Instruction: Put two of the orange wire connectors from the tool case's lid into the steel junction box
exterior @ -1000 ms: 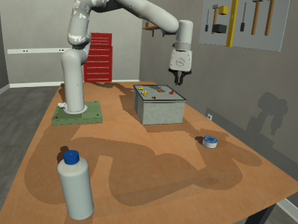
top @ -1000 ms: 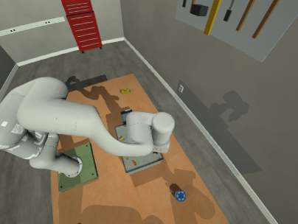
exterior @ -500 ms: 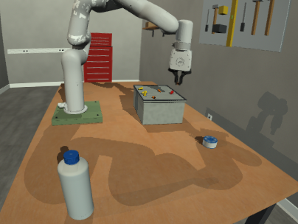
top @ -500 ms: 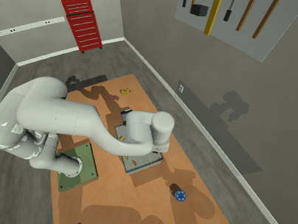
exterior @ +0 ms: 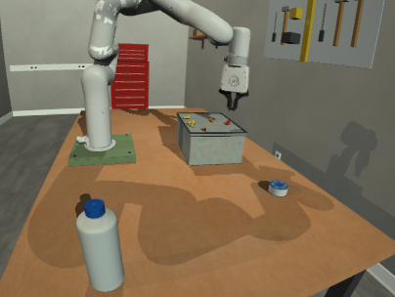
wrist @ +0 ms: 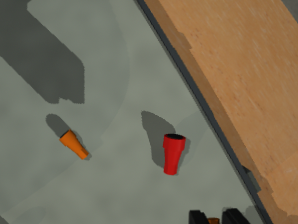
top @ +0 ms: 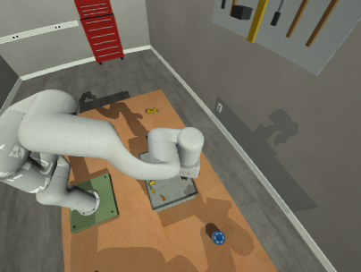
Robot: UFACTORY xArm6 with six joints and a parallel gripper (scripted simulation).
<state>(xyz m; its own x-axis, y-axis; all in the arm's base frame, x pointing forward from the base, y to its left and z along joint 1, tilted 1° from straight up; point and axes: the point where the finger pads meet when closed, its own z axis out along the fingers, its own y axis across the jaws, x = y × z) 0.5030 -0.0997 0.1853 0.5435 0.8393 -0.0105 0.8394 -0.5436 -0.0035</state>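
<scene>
The grey tool case [exterior: 212,144] [top: 176,188] [wrist: 115,190] stands in the middle of the table, and its flat lid carries small wire connectors. One orange connector [wrist: 74,144] [exterior: 210,118] and a red one [wrist: 173,152] [exterior: 227,122] lie on the lid below me. Another orange connector [top: 162,197] [exterior: 203,129] and yellow ones [top: 152,182] [exterior: 192,122] lie further left. My gripper [exterior: 233,105] [wrist: 214,218] hangs a little above the lid's right edge, shut on an orange connector [wrist: 214,220] whose tip shows between the fingertips. I cannot make out the steel junction box; the arm hides the area behind the case.
A blue tape roll [top: 218,237] [exterior: 278,187] lies right of the case. A white bottle [exterior: 100,244] stands at the front left. The arm's green base plate [top: 107,197] [exterior: 122,153] is on the left. A small yellow item [top: 152,110] lies at the table's far end.
</scene>
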